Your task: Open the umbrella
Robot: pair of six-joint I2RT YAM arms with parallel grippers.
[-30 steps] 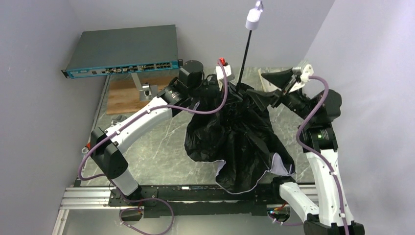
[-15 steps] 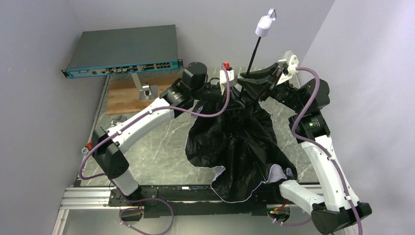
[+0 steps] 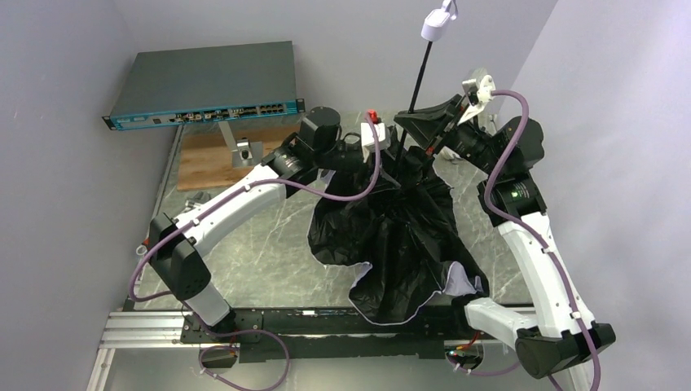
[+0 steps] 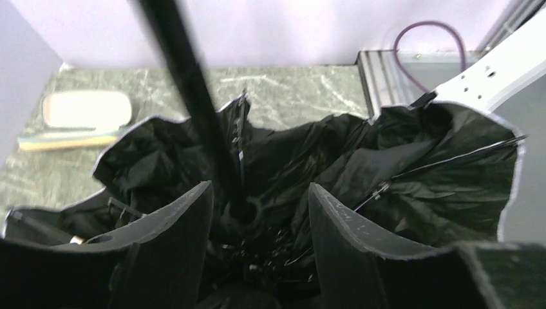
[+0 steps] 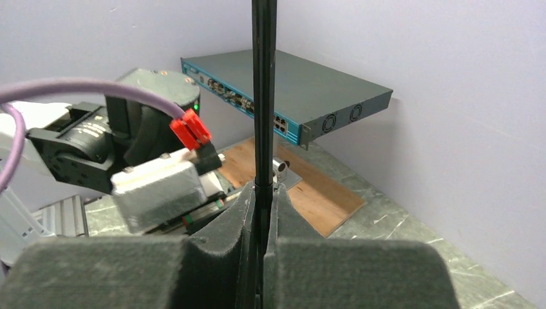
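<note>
Far left, back corner: teal-fronted network switch [image 3: 204,81]. Wooden board [image 3: 213,159] lies just in front of it on the worktop [image 3: 261,236], with a small metal bracket [image 3: 243,151] standing on the board.

Left arm [image 3: 236,199] runs diagonally from the near-left base to back-centre. Left claw [image 4: 257,219] is wide. Its fingers [image 4: 174,244] sit either side of the shaft base with a clear gap on each side, not touching it, tips just above the rib hub. In the top view the tips are buried in fabric, so I can't make them out there. Red connector [image 3: 372,115] on its wrist.

Umbrella [image 3: 399,236] is mid-worktop, upside down and partly spread. The canopy is slumped in a crumpled black heap, inside face up. The silvery-white outer face shows only at the near hem [image 3: 464,285], which overlaps the front rail [image 3: 285,314] in the top view. Thin black shaft [image 3: 418,81] rises out of the heap, tilted slightly right, with the small white handle [image 3: 437,23] on top.

Right claw [image 3: 407,124] is clamped on the shaft, above the canopy and well below the handle. The right wrist view shows both pads [image 5: 225,232] pressed onto it, no gap. Right arm [image 3: 530,244] comes up from the near-right base beside the right wall.
</note>
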